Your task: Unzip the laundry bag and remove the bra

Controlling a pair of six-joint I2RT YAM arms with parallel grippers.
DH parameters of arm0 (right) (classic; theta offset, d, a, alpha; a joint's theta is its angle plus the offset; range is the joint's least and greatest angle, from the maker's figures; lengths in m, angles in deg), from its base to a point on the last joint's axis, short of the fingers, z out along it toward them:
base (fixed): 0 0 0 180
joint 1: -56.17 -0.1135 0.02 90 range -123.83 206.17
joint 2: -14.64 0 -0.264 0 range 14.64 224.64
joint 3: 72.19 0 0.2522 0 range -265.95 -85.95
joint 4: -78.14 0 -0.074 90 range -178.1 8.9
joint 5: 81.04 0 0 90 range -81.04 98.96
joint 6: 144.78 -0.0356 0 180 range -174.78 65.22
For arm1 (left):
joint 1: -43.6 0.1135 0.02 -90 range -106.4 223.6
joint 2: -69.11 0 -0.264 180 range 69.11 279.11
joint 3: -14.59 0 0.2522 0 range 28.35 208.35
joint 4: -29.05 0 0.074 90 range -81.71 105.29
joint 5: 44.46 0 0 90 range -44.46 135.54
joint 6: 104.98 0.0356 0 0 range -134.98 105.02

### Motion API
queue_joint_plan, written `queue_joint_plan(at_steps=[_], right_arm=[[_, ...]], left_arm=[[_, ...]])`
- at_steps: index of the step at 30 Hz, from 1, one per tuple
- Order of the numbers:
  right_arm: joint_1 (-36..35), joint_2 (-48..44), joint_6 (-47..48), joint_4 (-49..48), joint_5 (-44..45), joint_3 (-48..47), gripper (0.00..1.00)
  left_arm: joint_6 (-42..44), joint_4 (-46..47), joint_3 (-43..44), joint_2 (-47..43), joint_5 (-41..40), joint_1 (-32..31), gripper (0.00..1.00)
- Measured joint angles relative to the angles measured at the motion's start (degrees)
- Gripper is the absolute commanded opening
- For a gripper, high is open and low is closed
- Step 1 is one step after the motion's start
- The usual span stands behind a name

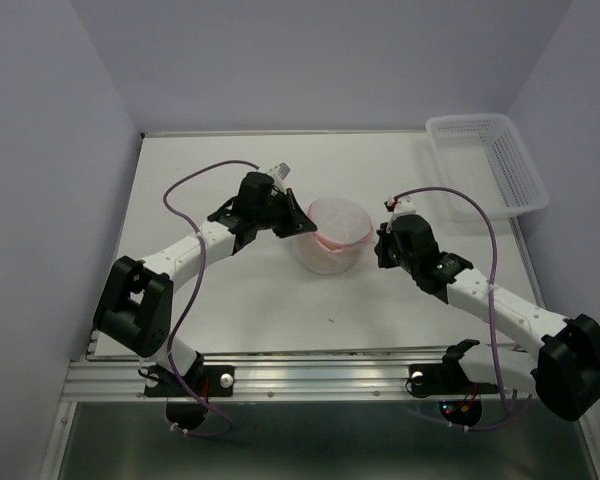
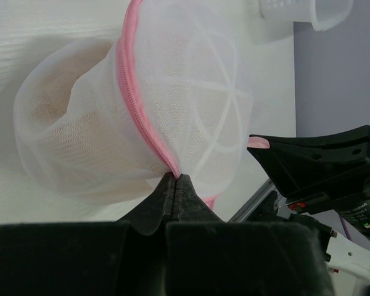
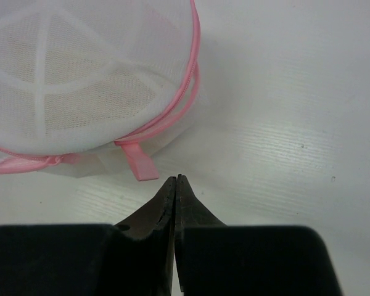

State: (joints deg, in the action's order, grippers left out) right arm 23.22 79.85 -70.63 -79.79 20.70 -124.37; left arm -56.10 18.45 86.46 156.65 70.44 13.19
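The laundry bag [image 1: 332, 232] sits near the middle of the table [image 1: 230, 300], domed and upright. The tan bra [image 2: 55, 111] shows through the mesh inside it, and the zipper looks shut along the stretch in view. The left gripper [image 2: 174, 180] is on the bag's left side, its jaws pressed together on the mesh right at the pink zipper edging [image 2: 132, 92]. The right gripper [image 3: 176, 180] is on the bag's right side, jaws pressed together on nothing, with the pink pull tab [image 3: 140, 163] lying just beside its tips. The main risk is probably at that tab: it is flat, limp and sticking out from the bag's rim, well above the table, so jaws that do not spread first, or that come in slightly off, would likely nudge it aside or catch only mesh. Because the bag is light and held at a single point, a pull on the tab could drag or fold the whole pouch instead of running the slider, and the left pinch on thin mesh may slip. There is bare table on the near and far sides of the bag. The white lattice basket [image 1: 520, 165] stands well apart, beyond the bag to the right by the table's corner.
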Motion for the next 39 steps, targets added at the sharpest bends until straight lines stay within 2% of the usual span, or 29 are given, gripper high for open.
queue_joint_plan(at_steps=[2, 6, 7, 12, 13, 18, 19, 22, 24, 30, 34, 39], right_arm=[[0.0, -0.7, -0.2, 0.4, -0.7, -0.1, 0.14], [0.0, -1.1, -1.7, 3.2, -0.8, -1.4, 0.21], [0.0, -1.1, -2.3, 4.7, -0.4, -2.3, 0.27], [0.0, -1.1, -4.8, 7.6, 0.6, -5.6, 0.39], [0.3, -1.1, -5.1, 7.9, 0.7, -6.0, 0.40], [4.3, -1.1, -5.4, 8.5, -2.3, -8.1, 0.57], [5.9, -1.0, -5.3, 8.2, -4.5, -8.9, 0.63], [9.7, -0.3, -5.0, 6.7, -10.4, -11.1, 0.68], [12.3, 0.9, -4.5, 4.2, -15.7, -12.5, 0.76], [17.9, 8.9, -2.0, -4.2, -34.1, -14.1, 0.92], [19.3, 16.1, -0.3, -6.7, -42.6, -16.3, 0.95], [19.9, 20.0, -0.1, -9.3, -49.8, -16.6, 0.96]], left_arm=[[1.3, 0.0, 0.0, 0.0, -0.2, -0.2, 0.00], [4.9, 0.5, 0.0, -0.1, -0.4, -0.7, 0.00], [6.3, 0.6, 0.0, -0.2, -0.3, -0.8, 0.00], [15.7, 2.6, -1.1, -2.1, -0.2, -1.0, 0.00], [17.0, 2.9, -1.4, -2.5, -0.2, -1.0, 0.00], [23.6, 5.5, -3.5, -5.5, 0.0, -1.0, 0.00], [24.8, 6.0, -3.9, -6.0, 0.2, -1.0, 0.00], [27.1, 7.3, -4.9, -6.8, 0.5, -1.0, 0.00], [28.4, 8.0, -5.5, -7.0, 0.7, -1.0, 0.00], [30.6, 9.1, -6.6, -7.3, 1.4, -1.0, 0.00], [31.2, 9.5, -6.7, -7.3, 1.4, -1.0, 0.00], [31.3, 9.6, -6.7, -7.3, 1.4, -1.0, 0.00]])
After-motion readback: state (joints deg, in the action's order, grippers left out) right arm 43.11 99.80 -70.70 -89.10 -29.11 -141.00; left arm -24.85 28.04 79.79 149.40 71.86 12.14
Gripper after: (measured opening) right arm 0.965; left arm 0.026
